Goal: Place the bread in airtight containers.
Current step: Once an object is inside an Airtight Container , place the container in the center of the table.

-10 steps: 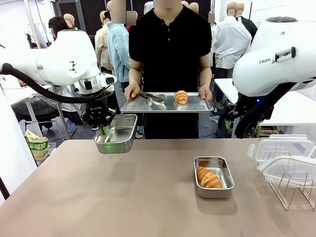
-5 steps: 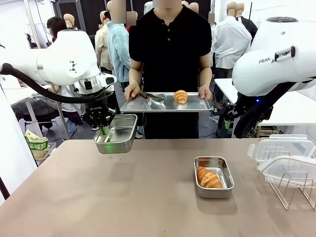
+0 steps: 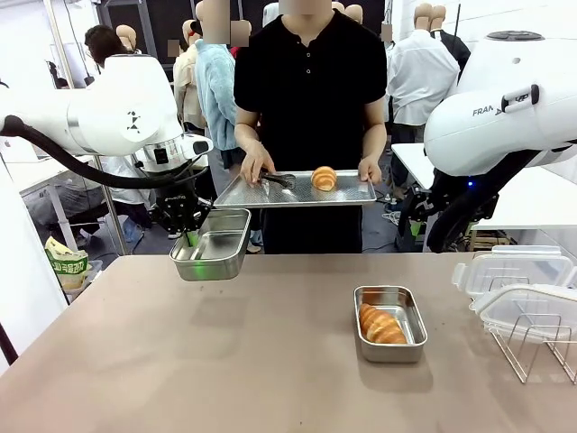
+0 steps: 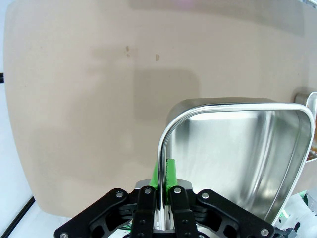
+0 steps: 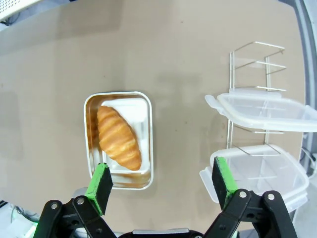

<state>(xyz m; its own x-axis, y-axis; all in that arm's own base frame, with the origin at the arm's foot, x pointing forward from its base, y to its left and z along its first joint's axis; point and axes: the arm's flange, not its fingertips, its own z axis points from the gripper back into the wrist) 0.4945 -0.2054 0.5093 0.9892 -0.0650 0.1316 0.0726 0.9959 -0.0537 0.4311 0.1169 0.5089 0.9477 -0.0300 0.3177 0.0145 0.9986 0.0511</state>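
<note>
My left gripper (image 3: 190, 238) is shut on the rim of an empty steel container (image 3: 213, 244), holding it in the air above the table's far left. In the left wrist view that container (image 4: 242, 148) shows bare inside, its rim pinched between the green pads (image 4: 171, 171). A second container (image 3: 389, 323) sits on the table with a croissant-shaped bread (image 3: 380, 324) in it. High above it, my right gripper (image 5: 161, 186) hangs open over this container (image 5: 120, 141) and its bread (image 5: 119, 138). The person holds a flat tray (image 3: 297, 190) with another bread (image 3: 324, 179) and tongs (image 3: 274, 179).
Two clear lids (image 3: 514, 271) rest on a wire rack (image 3: 532, 338) at the table's right edge; the right wrist view shows these lids (image 5: 262, 111) too. The brown table (image 3: 225, 361) stretches wide between the containers.
The person has shifted the tray slightly left and lower, and moved a hand onto the tongs. Both arms and the held container stay still.
</note>
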